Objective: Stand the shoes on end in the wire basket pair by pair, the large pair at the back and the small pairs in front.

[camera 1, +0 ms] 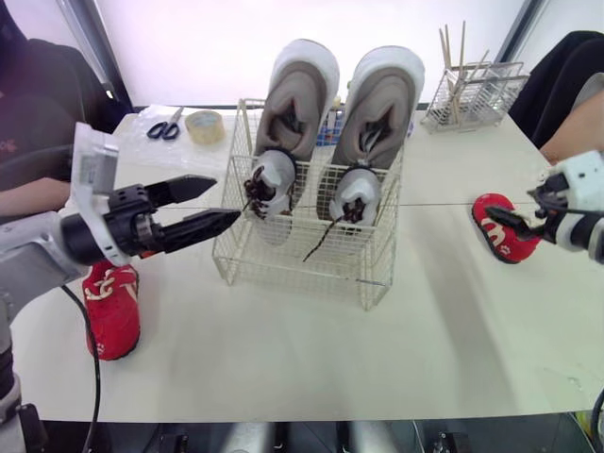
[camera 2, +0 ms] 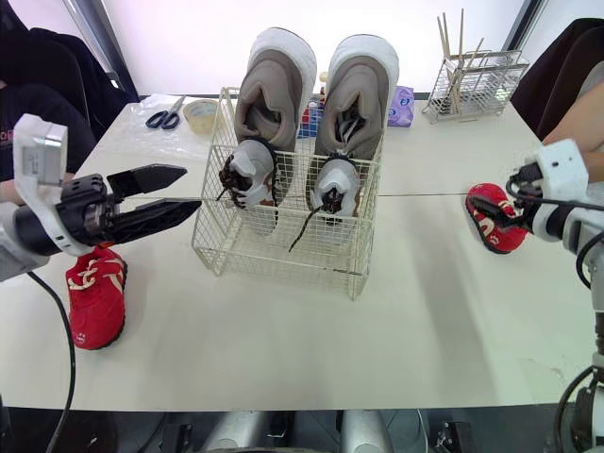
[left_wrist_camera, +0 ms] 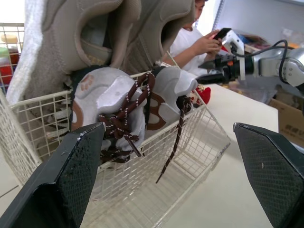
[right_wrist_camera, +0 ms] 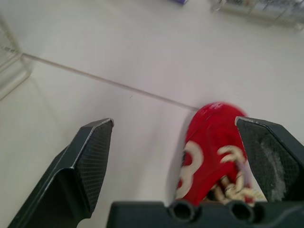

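- Red small shoes with white laces are the pair to handle, and both lie outside the white wire basket (camera 1: pixel 283 269). One red shoe (camera 1: pixel 113 311) is on the table to the basket's left. The other red shoe (camera 1: pixel 505 226) is well out to the basket's right.
- Inside the basket, the large grey-beige shoes (camera 1: pixel 300 94) stand on end at the back. The small grey shoes with brown laces (camera 1: pixel 274 179) stand just in front of them. The strip along the basket's front wall looks free for the red pair.
- Your right gripper (right_wrist_camera: pixel 173 128) hovers at the shoe to the basket's right, jaws spread wide and holding nothing. The shoe sits nearer one finger than the other, so centre over it before you close. Grip across the body, not the laces.
- Your left gripper (camera 2: pixel 192 186) points at the basket's left wall, jaws wide and empty. Swing it away from the basket and down to the shoe on that side.
- Bring each shoe in from above the basket's front rim.
- Keep clear of the brown laces (camera 1: pixel 316 241) hanging through the mesh, because a snag could topple the grey pair.
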Tool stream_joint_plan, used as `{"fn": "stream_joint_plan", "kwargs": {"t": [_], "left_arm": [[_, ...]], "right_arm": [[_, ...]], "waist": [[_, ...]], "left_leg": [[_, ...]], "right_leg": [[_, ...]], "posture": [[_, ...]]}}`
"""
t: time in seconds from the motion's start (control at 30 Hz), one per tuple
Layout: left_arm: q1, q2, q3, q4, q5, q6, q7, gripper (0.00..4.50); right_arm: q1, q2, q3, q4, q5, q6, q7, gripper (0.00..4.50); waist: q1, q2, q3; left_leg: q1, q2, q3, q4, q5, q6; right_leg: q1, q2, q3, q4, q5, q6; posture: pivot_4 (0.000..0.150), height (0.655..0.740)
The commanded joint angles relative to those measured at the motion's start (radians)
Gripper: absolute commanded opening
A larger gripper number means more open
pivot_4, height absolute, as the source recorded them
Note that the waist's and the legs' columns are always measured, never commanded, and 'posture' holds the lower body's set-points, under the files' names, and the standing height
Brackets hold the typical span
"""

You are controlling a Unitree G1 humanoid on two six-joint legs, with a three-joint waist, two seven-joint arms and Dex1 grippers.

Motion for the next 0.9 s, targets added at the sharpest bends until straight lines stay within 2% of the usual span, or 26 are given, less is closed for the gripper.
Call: {"fn": "stream_joint_plan", "kwargs": {"t": [0.03,0.33,0.57,0.9], "left_arm": [[0.007,0.009,0.006,-0.012,0.006,-0.03,-0.016,4.48],[0.025,0.005,-0.039,-0.03,0.053,-0.063,-0.034,4.48],[0.042,0.004,-0.045,-0.052,0.074,-0.076,-0.015,4.48],[0.075,0.003,-0.031,-0.076,0.097,-0.098,0.02,4.48]], "right_arm": [[-0.021,-0.011,-0.077,-0.035,0.022,0.032,-0.013,4.5],[0.004,0.047,-0.064,0.034,-0.069,-0.021,-0.123,4.5],[-0.047,0.106,-0.048,0.223,-0.128,-0.132,-0.204,4.5],[-0.163,0.177,-0.004,0.469,-0.146,-0.233,-0.19,4.5]], "waist": [[-0.003,0.0,0.0],[-0.003,0.0,0.0],[-0.014,0.0,0.0],[-0.026,0.001,0.0]], "left_leg": [[0.0,0.0,0.0,0.0,0.0,0.0],[0.0,0.0,0.0,0.001,0.0,0.0],[0.0,0.0,0.0,0.002,0.0,0.0],[0.001,0.0,0.0,0.002,0.001,0.0]], "right_leg": [[0.0,0.0,0.0,0.0,0.0,0.0],[0.001,0.0,0.0,0.0,0.0,0.0],[0.001,0.0,0.0,0.0,0.0,0.0],[0.002,0.001,0.0,0.001,0.001,0.002]], "posture": [[0.15,0.74],[0.15,0.74],[0.15,0.74],[0.15,0.74]]}}
